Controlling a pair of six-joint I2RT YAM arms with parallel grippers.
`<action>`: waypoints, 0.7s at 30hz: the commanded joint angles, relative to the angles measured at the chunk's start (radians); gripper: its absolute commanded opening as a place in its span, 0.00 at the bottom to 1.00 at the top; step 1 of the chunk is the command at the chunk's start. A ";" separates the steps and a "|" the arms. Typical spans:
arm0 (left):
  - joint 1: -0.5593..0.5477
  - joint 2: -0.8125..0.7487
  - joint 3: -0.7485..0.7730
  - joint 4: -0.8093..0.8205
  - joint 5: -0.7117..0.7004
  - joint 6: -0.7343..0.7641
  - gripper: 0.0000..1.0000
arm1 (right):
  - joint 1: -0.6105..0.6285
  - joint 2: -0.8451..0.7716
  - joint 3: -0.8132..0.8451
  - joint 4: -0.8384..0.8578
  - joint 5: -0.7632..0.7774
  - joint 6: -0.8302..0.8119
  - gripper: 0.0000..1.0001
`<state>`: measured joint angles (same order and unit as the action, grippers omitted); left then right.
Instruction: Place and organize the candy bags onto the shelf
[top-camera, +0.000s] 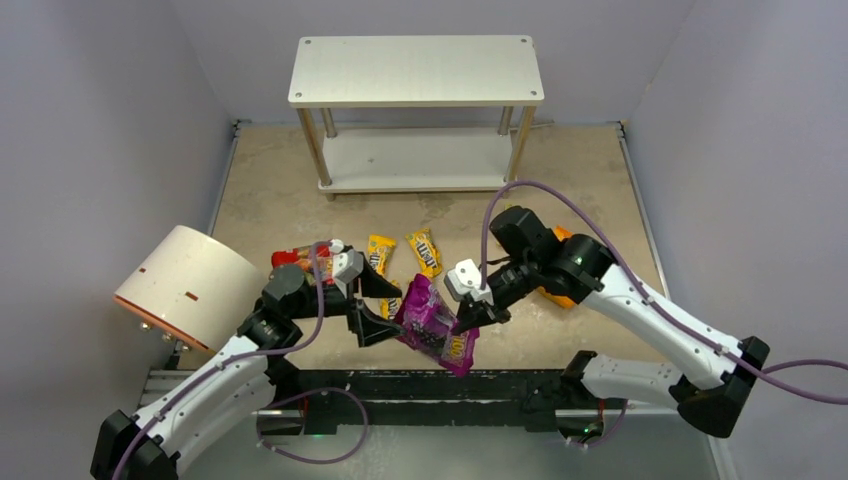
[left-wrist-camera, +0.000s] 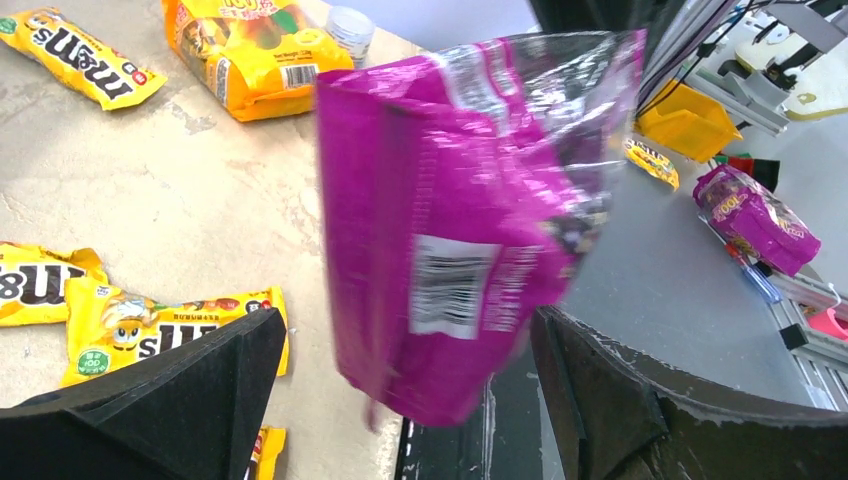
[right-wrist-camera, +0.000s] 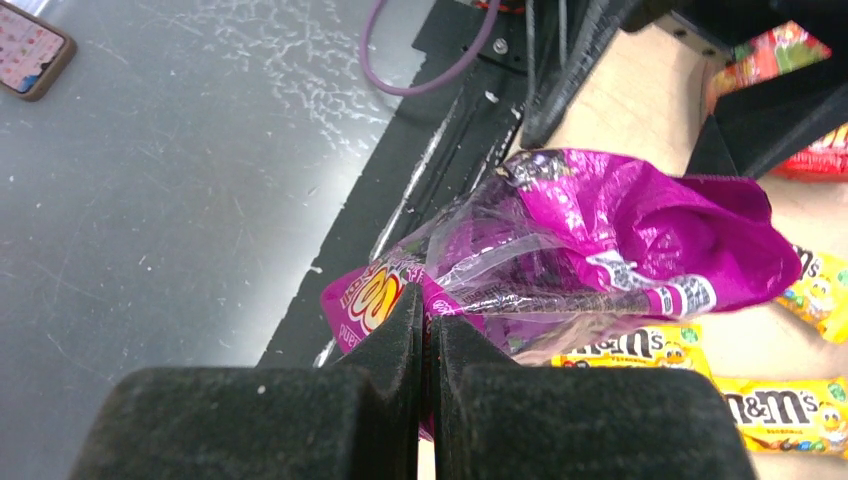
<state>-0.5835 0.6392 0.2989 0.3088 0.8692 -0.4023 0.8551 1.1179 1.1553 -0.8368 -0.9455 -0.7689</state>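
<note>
The purple candy bag (top-camera: 435, 325) hangs tilted over the table's near edge, and my right gripper (top-camera: 470, 318) is shut on its edge. In the right wrist view the jaws (right-wrist-camera: 428, 310) pinch the purple bag (right-wrist-camera: 640, 230) at its printed end. My left gripper (top-camera: 375, 305) is open just left of it. In the left wrist view the purple bag (left-wrist-camera: 460, 220) hangs between the spread fingers (left-wrist-camera: 150, 400) with a gap on the left side only. The red bag (top-camera: 295, 258), the orange bag (top-camera: 555, 292) and yellow M&M's packets (top-camera: 424, 250) lie on the table. The shelf (top-camera: 415, 70) stands at the back with bare boards.
A white-and-orange cylinder (top-camera: 190, 285) lies at the left beside my left arm. Grey walls close in the left, right and back sides. The black front rail (top-camera: 430, 385) runs under the hanging bag. Further yellow packets (left-wrist-camera: 170, 330) lie under the left gripper.
</note>
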 joint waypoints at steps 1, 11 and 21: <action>-0.001 0.001 0.002 0.022 0.000 0.029 1.00 | 0.014 -0.066 0.051 0.021 -0.128 -0.052 0.00; -0.001 0.000 -0.058 0.412 0.164 -0.189 1.00 | 0.023 -0.014 0.061 0.023 -0.115 -0.071 0.00; -0.018 0.149 -0.062 0.592 0.203 -0.269 1.00 | 0.023 0.056 0.183 -0.063 -0.114 -0.235 0.00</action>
<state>-0.5858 0.7704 0.2420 0.7654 1.0191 -0.6296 0.8726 1.1942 1.2457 -0.9272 -0.9886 -0.8978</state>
